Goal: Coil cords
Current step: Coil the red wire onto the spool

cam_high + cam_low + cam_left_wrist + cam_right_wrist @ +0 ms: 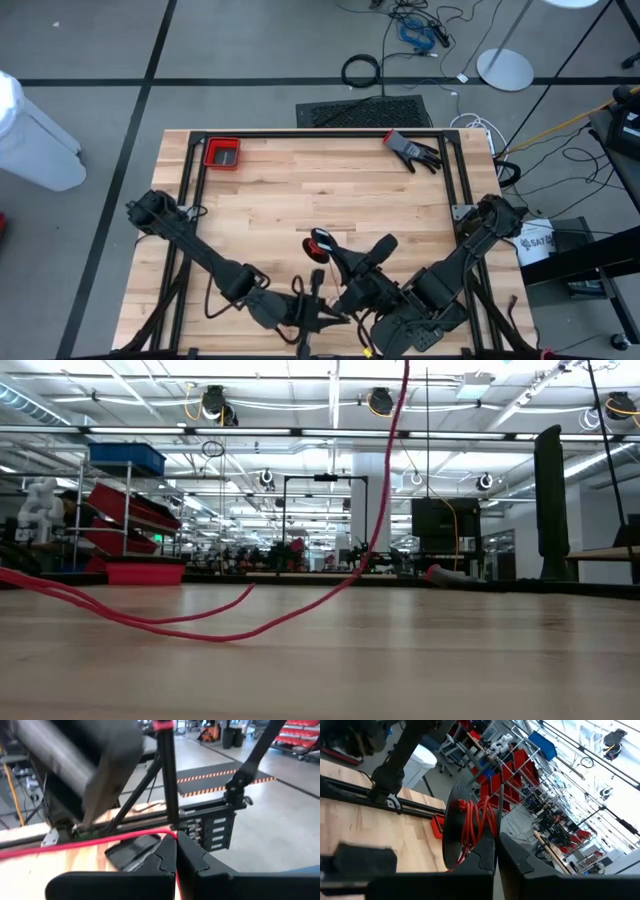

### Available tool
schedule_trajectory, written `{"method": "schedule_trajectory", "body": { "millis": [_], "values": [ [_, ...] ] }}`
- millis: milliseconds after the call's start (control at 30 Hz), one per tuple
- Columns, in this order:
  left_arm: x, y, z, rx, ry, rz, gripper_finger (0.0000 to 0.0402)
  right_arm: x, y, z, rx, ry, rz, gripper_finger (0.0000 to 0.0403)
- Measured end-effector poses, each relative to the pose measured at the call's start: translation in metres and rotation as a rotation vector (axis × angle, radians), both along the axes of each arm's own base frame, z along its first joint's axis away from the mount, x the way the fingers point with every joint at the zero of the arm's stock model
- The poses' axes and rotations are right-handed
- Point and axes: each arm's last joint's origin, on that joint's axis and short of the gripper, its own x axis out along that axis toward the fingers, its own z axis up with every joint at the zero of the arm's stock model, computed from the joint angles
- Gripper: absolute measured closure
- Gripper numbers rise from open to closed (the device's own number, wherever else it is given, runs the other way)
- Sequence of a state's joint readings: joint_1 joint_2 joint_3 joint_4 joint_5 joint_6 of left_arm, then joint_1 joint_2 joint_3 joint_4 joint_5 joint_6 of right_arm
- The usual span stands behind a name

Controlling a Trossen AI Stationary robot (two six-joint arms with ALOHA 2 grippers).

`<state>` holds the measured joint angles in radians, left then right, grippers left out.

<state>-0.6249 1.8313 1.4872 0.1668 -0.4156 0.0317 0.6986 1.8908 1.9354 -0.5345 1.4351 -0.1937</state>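
A thin red cord (330,595) drops from above the low view to the tabletop and trails slack along it toward that view's left. Part of it is wound on a small black disc spool (318,243), which my right gripper (336,254) holds over the near middle of the table; the right wrist view shows the disc (452,827) edge-on with red windings (477,822). My left gripper (316,284), just nearer the front edge, is shut on the cord (100,841). My left gripper pinches a single strand of the red cord (172,835) between its two fingertips, which point about level. From the fingertips the cord runs off nearly straight to one side above the wood. My right gripper is shut on the spool's edge (470,857), beside the red windings. The fingers hide the exact place of contact. They point about level, and the spool sits clear of the table, its disc on edge.
A red bin (222,153) stands at the far left of the table and a black-and-red glove (412,150) lies at the far right. A black metal frame (320,133) runs round the table's far part. Bare wood lies between them.
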Motion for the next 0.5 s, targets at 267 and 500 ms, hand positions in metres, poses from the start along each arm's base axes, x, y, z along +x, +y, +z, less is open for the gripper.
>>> {"method": "schedule_trajectory", "body": {
  "millis": [267, 500],
  "values": [
    [-0.007, -0.013, 0.015, 0.011, -0.042, -0.035, 0.0402, 0.005, -0.014, -0.009, 0.048, 0.024, 0.001, 0.0403],
    [-0.012, -0.017, 0.02, 0.058, 0.011, -0.023, 0.0402, 0.008, -0.025, -0.017, 0.096, 0.07, 0.016, 0.0403]
  ]
}}
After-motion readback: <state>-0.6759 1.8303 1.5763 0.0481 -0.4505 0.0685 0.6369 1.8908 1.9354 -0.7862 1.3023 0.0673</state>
